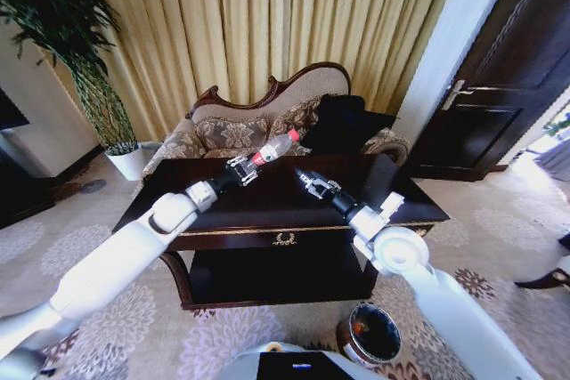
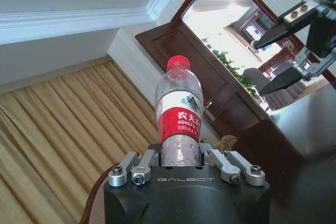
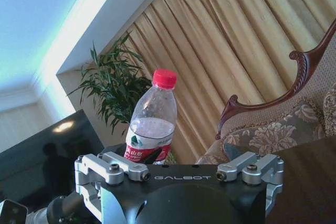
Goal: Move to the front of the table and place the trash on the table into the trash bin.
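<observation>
Left gripper (image 1: 242,169): closed around the base of the bottle (image 1: 275,148), held up over the far half of the table (image 1: 419,206); its housing is stamped GALBOT.
Right gripper (image 1: 311,181): fingers spread apart, holding nothing, poised above the tabletop just right of the left one; same GALBOT stamp on the housing.

Items, largest first:
1. Table: dark glossy wood, gold trim line, gold emblem on the front rail, lower shelf beneath.
2. Sofa (image 1: 233,131): carved wooden frame, floral cushions, behind the table, before gold curtains.
3. Potted plant (image 1: 102,95): white pot, far left corner.
4. Trash bin (image 1: 372,334): round, dark, black inside, on the carpet at the table's near right, beside the right arm.
5. Bottle: clear plastic, red cap, red label with white Chinese characters and "NONGFU", green-and-white emblem above; tilted toward the sofa.
</observation>
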